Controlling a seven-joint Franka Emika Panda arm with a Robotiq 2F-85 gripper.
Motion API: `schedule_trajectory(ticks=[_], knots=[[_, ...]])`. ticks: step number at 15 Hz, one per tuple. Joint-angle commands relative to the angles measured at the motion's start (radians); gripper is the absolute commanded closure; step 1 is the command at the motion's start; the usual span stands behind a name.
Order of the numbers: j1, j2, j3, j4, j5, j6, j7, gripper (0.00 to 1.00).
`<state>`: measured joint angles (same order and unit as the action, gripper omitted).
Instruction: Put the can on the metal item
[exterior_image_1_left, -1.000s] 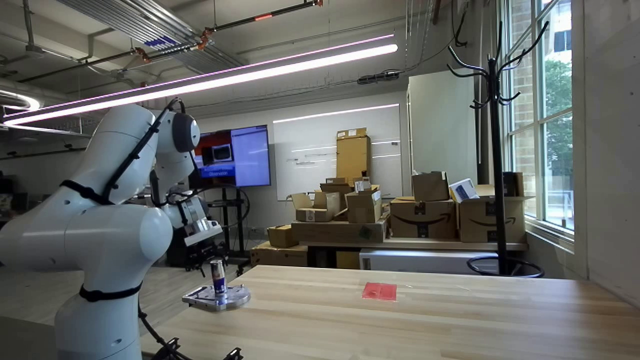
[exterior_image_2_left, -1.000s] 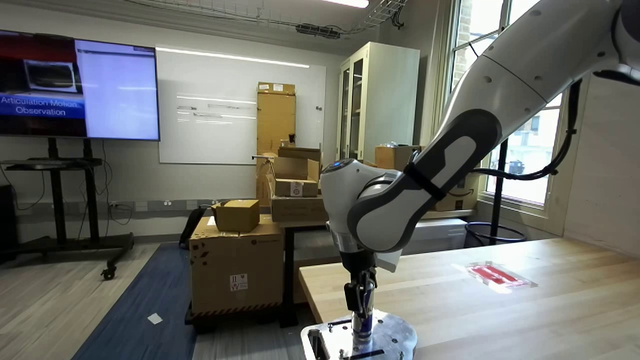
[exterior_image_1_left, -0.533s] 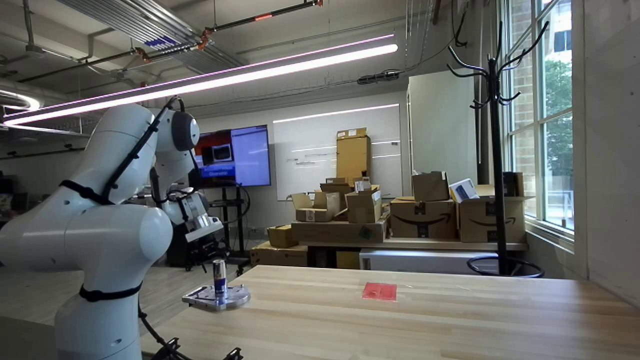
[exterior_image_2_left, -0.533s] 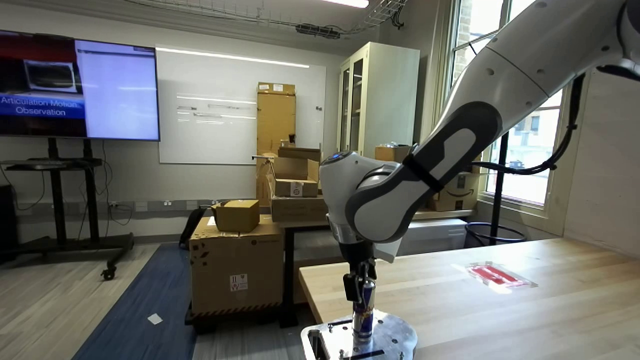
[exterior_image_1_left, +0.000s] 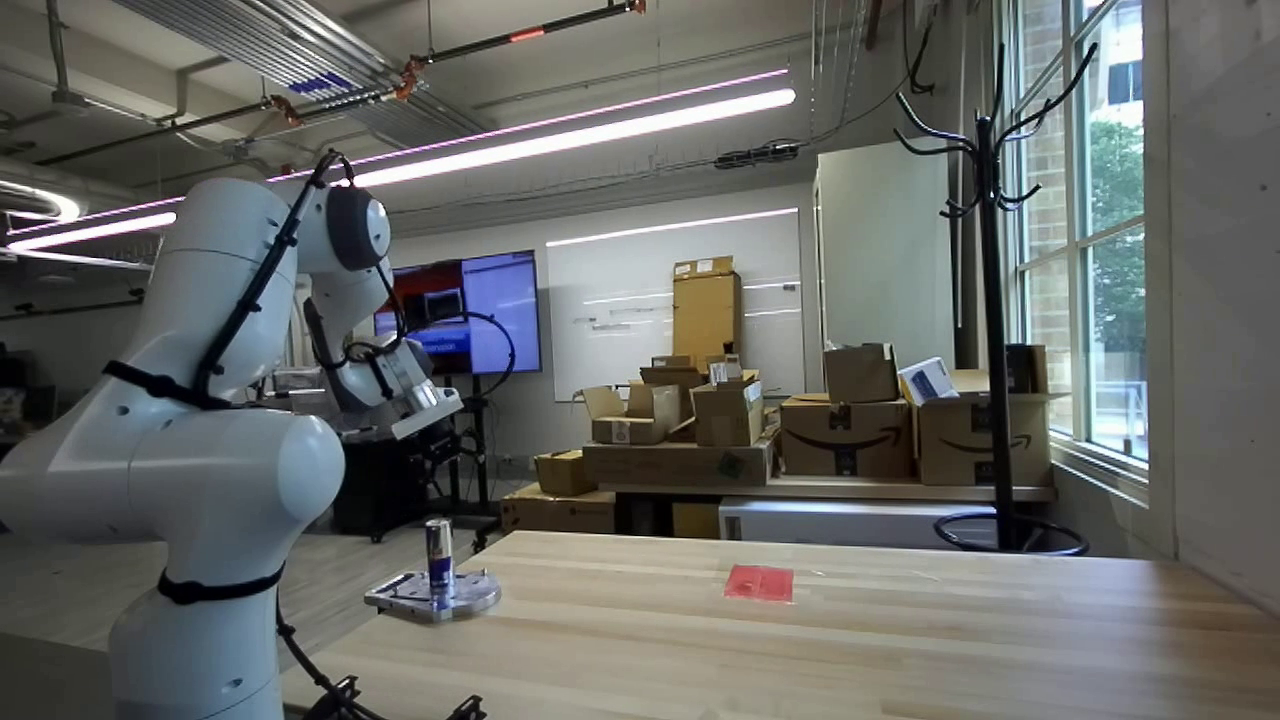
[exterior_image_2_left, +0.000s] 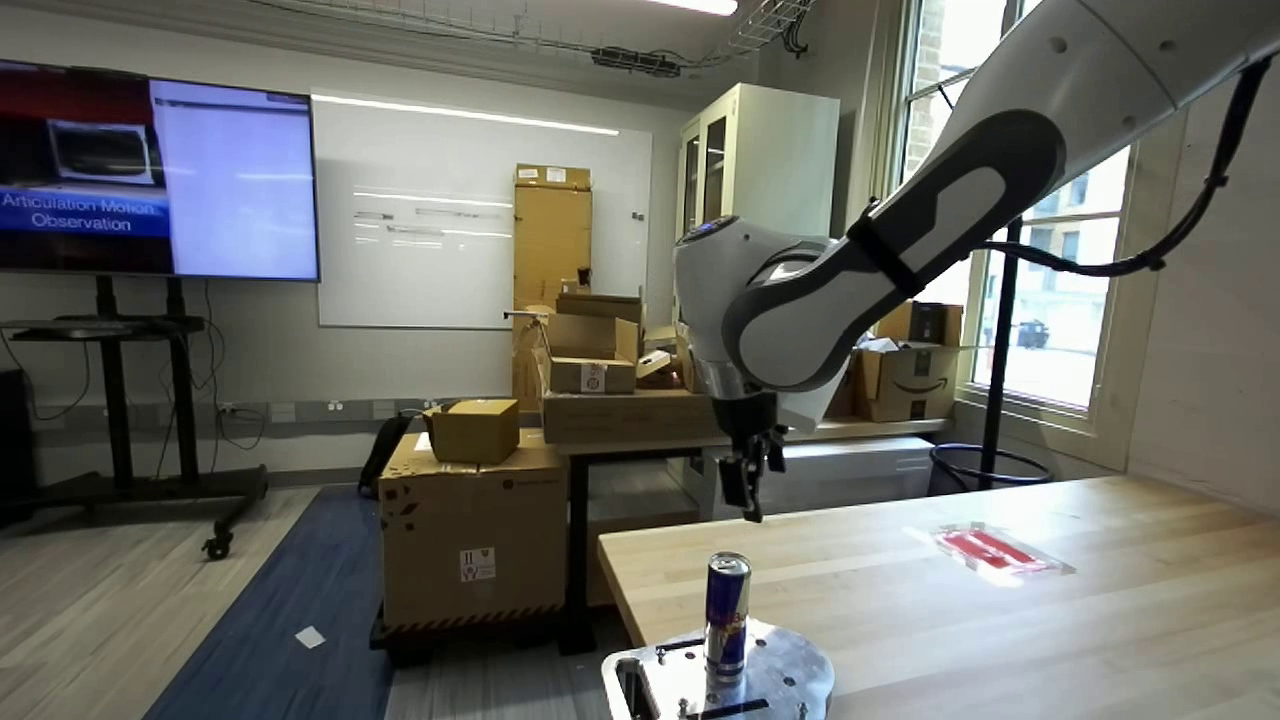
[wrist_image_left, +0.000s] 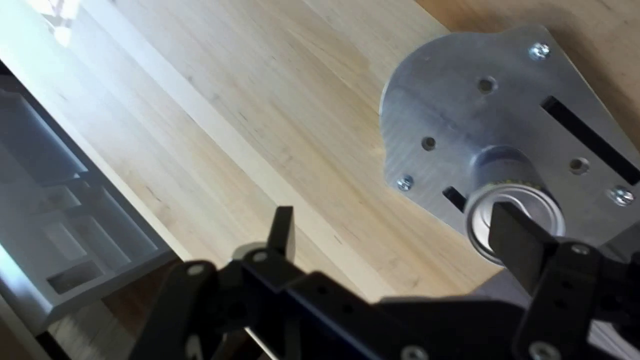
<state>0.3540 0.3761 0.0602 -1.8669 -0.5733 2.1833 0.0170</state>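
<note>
The can (exterior_image_2_left: 727, 615) stands upright on the metal item (exterior_image_2_left: 792, 658), which lies on the desk (exterior_image_2_left: 880, 590) at its edge. The tool (wrist_image_left: 392, 220) hangs above the can, clear of it, in both exterior views. In the wrist view the tool's two fingers (wrist_image_left: 517, 240) are spread wide, and one crosses in front of the can's pale, round top. A flat red object (exterior_image_2_left: 995, 552) lies well apart from the can.
</note>
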Motion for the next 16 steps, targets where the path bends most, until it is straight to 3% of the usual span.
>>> schedule_trajectory(ticks=[1, 8, 10, 16], knots=[[-0.045, -0.094, -0.028, -0.101, -0.067, -0.051, 0.086, 0.00], [-0.222, -0.237, -0.062, -0.323, 0.095, 0.002, 0.074, 0.00], [-0.253, -0.270, -0.080, -0.371, 0.095, 0.012, 0.100, 0.00], [-0.342, -0.368, -0.125, -0.490, 0.142, 0.186, 0.108, 0.00]])
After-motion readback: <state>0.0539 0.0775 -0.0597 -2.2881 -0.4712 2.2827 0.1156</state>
